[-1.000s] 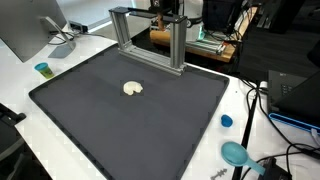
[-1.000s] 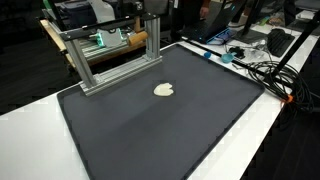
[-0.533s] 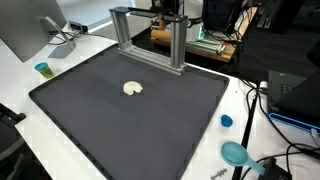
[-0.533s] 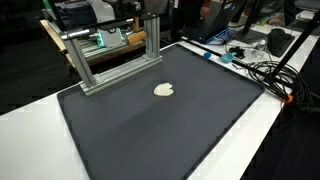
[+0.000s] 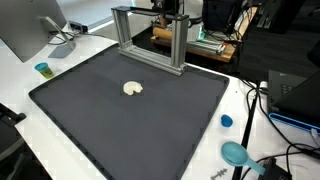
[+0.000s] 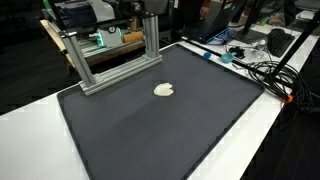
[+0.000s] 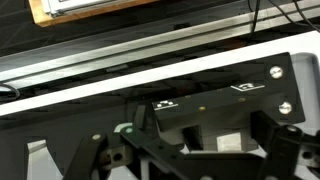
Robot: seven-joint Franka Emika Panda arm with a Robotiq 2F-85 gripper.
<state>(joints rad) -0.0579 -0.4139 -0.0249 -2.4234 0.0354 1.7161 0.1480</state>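
- No change is seen since a second ago.
- The pincer [image 7: 205, 150] is held wide open, empty (only linkages shown).
- The small cream flat piece [image 5: 133, 88] lies mid-mat on the dark grey table mat [image 5: 90, 125], untouched.

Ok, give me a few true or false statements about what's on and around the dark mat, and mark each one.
1. A pale, cream-coloured object lies on the dark mat. True.
2. A metal frame stands at the mat's far edge. True.
3. The claw grips the pale object. False: nothing touches it; the object lies alone in both exterior views.
4. A small blue cup sits on the mat. False: it sits on the white table beside the mat.
5. The pale object lies under the frame. False: it lies apart, out on the mat.
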